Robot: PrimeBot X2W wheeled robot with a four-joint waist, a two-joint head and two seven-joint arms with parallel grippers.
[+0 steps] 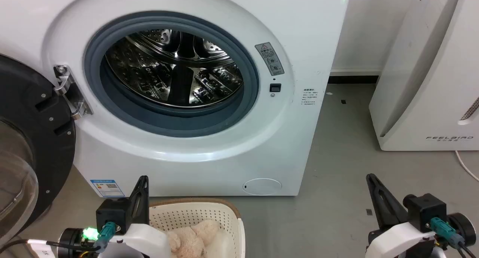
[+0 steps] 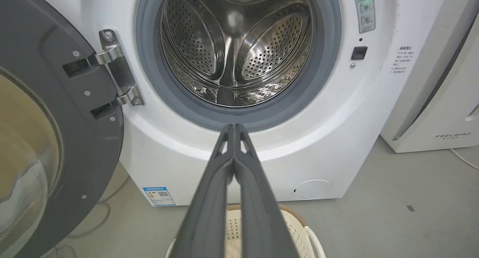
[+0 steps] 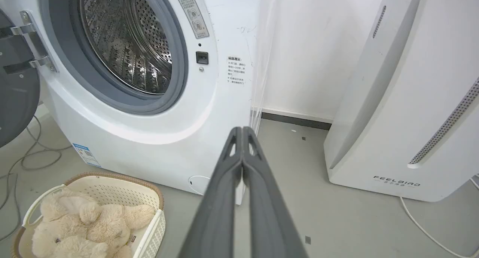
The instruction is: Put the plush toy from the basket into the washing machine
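**Toy lies in the basket, both hands closed and empty**

At the far left you see the black-framed round glass door, swung wide open on its steel hinge. Next to it, low down, is your left hand: its two long dark fingers are pressed together and hold nothing. They point toward the lower part of the grey rubber gasket. Just below this hand, the oval cream-white perforated plastic basket with a brown rim stands on the grey floor, close before the large white front-loading washing machine. The fluffy cream-beige plush toy lies inside the basket. The shiny steel drum has no laundry in it. Further right, your right hand also has its fingers together and holds nothing; it is well apart from the basket. At the far right stands the white slanted appliance marked FEELBIRD.
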